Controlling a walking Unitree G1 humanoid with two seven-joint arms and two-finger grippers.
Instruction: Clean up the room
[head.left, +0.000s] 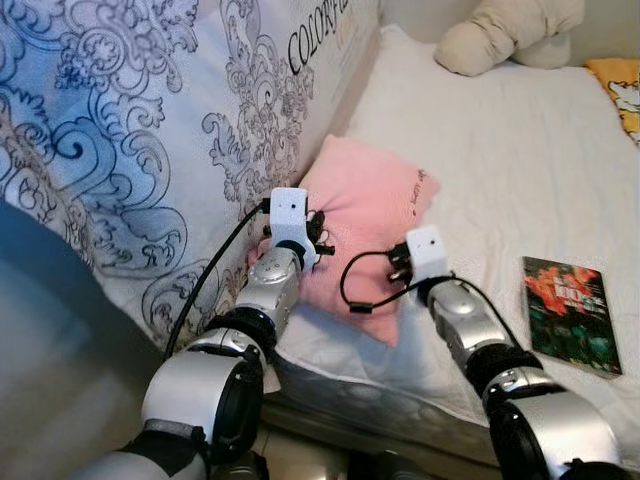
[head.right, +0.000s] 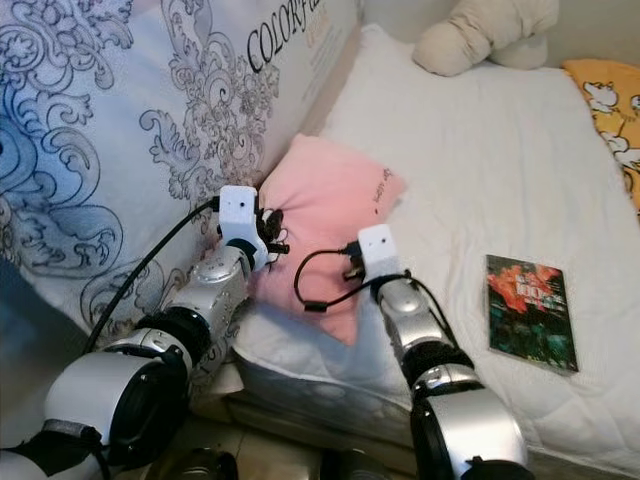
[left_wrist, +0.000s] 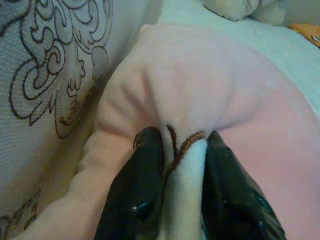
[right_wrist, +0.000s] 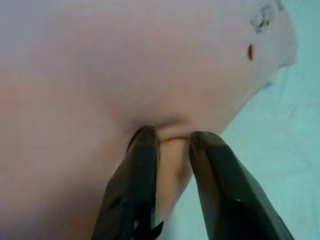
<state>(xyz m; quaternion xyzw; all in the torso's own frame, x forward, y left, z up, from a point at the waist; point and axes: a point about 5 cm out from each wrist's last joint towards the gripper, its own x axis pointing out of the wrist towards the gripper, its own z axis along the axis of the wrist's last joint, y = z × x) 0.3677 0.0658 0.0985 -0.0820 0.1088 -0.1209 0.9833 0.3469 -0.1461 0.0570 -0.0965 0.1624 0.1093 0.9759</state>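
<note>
Both the left gripper (left_wrist: 182, 165) and the right gripper (right_wrist: 174, 150) pinch the pink pillow, the left on a fold of its face, the right at its right edge; the book (head.left: 568, 312) beside it probably awaits tidying.

book (head.left: 568, 314) on white bed (head.left: 500, 150) | beige plush toy (head.left: 510, 35) far end | patterned quilt (head.left: 150, 130) left

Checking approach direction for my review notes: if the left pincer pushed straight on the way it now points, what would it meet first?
The pink pillow itself: the left pincer is already shut on a fold of its face, with the pillow's bulk directly ahead. Beyond that lies the white bed, probably.
</note>
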